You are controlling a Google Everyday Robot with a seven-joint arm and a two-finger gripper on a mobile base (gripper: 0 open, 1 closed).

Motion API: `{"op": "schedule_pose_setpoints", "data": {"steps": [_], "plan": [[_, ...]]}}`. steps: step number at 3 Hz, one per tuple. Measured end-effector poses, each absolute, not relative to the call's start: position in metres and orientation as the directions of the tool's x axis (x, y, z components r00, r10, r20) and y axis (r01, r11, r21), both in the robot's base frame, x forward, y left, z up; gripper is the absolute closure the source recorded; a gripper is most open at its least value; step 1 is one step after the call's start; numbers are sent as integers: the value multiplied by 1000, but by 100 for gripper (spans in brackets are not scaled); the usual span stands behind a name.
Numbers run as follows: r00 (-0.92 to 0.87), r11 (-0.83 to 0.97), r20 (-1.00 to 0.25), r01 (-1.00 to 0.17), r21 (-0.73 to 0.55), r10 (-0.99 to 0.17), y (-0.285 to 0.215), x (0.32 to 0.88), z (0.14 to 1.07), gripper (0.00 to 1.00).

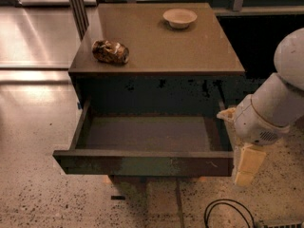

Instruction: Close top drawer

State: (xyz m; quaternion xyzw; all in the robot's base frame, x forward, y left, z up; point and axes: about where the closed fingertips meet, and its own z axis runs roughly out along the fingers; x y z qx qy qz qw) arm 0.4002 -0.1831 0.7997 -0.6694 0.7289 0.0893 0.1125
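Note:
The top drawer [142,165] stands pulled far out of the dark brown cabinet [156,46]. Its long front panel shows worn greenish scuffs and its grey-brown floor [147,133] is bare. My gripper [247,167] hangs at the drawer's right front corner, its cream-coloured fingers pointing down beside the end of the front panel. The white arm [280,103] comes in from the right edge. I cannot tell whether the gripper touches the panel.
A crumpled brown can [110,52] lies on the cabinet top at the left and a small white bowl [179,18] stands at the back. A black cable [228,215] loops on the speckled floor in front. Shiny metal surfaces [33,32] lie to the left.

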Motion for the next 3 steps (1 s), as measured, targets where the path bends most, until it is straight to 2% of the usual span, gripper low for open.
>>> {"op": "schedule_pose_setpoints", "data": {"steps": [1, 2, 3], "plan": [[-66, 65, -328, -998, 17, -942, -153, 380, 772, 0], [-65, 36, -357, -996, 87, -932, -124, 363, 740, 18], [-63, 35, -353, -996, 85, -934, -126, 362, 741, 42]]}}
